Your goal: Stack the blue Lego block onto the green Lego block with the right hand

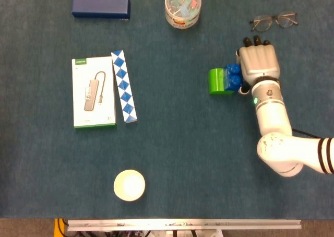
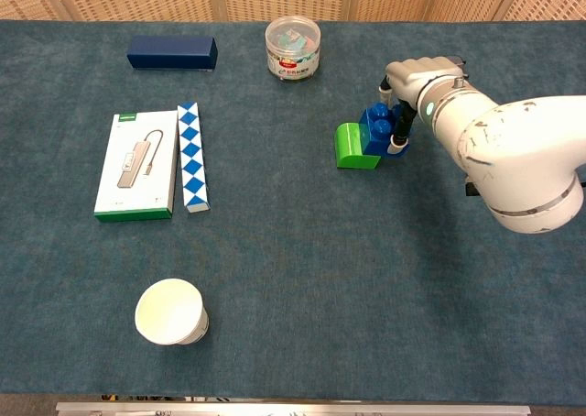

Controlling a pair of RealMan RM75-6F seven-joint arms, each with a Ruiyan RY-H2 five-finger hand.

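The green Lego block (image 1: 216,81) (image 2: 348,146) lies on the blue-green table cloth right of centre. The blue Lego block (image 1: 233,76) (image 2: 376,129) is over the green block's right part, slightly above the cloth. My right hand (image 1: 258,60) (image 2: 414,80) grips the blue block from its right, fingers curled down over it. Part of the blue block is hidden under the hand. My left hand shows in neither view.
A white boxed adapter (image 1: 94,92) and a blue-white twisty puzzle (image 1: 123,86) lie at the left. A dark blue box (image 1: 100,7), a clear tub (image 1: 182,6) and glasses (image 1: 274,21) sit along the far side. A paper cup (image 1: 129,185) stands near the front.
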